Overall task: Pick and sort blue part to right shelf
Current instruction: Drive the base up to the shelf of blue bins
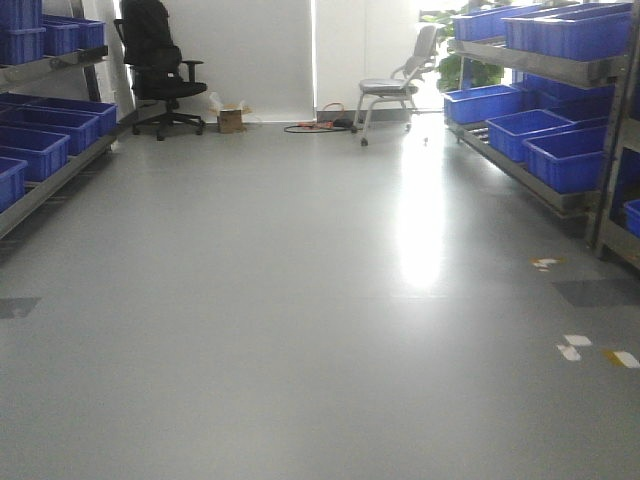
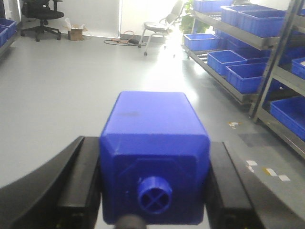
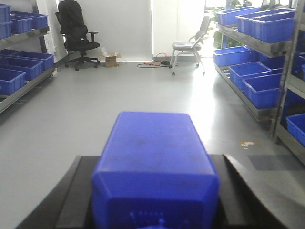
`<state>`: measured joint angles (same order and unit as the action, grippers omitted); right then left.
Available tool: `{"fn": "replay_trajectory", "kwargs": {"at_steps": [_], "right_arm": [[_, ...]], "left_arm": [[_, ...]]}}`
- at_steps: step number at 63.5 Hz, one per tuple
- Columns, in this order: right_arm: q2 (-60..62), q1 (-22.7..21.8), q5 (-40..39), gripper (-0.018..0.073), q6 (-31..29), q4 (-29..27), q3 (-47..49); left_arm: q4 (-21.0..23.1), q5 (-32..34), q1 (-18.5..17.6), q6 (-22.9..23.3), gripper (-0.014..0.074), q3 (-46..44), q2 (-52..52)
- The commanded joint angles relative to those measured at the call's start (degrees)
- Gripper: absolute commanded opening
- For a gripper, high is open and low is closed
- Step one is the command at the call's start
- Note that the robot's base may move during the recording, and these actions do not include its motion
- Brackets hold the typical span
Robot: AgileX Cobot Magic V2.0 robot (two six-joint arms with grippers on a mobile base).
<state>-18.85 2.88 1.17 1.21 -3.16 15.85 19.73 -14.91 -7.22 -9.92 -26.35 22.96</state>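
A blue part (image 2: pixel 153 143), a boxy block with a round cross-marked stub on its near face, sits clamped between the black fingers (image 2: pixel 81 181) of my left gripper (image 2: pixel 155 191). My right gripper (image 3: pixel 155 191) is shut on a second blue part (image 3: pixel 155 162) of the same boxy shape. Both are carried above the grey floor. The right shelf (image 1: pixel 560 110) runs along the right wall, a steel rack with blue bins (image 1: pixel 570 155) in tiers; the same right shelf (image 2: pixel 248 52) appears in the left wrist view, and the right shelf (image 3: pixel 259 57) in the right wrist view. Neither gripper shows in the front view.
A second rack with blue bins (image 1: pixel 40 130) lines the left wall. At the far end stand a black office chair (image 1: pixel 160 70), a small cardboard box (image 1: pixel 231 118), cables (image 1: pixel 315 125) and a grey chair (image 1: pixel 395 85). Tape marks (image 1: pixel 590 350) lie on the floor at right.
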Motion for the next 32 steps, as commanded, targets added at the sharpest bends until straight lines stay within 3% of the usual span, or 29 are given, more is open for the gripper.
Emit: {"fn": "replay_trajectory", "kwargs": {"at_steps": [1,32], "right_arm": [[-0.4,-0.5,-5.3,0.0425,-0.4,0.4,1.7],[-0.4,-0.5,-5.3,0.0425,-0.4,0.4,1.7]], "left_arm": [[0.5,5.2,0.0,-0.3,0.0386,-1.8,0.4],[0.5,5.2,0.0,-0.3,0.0386,-1.8,0.4]]}}
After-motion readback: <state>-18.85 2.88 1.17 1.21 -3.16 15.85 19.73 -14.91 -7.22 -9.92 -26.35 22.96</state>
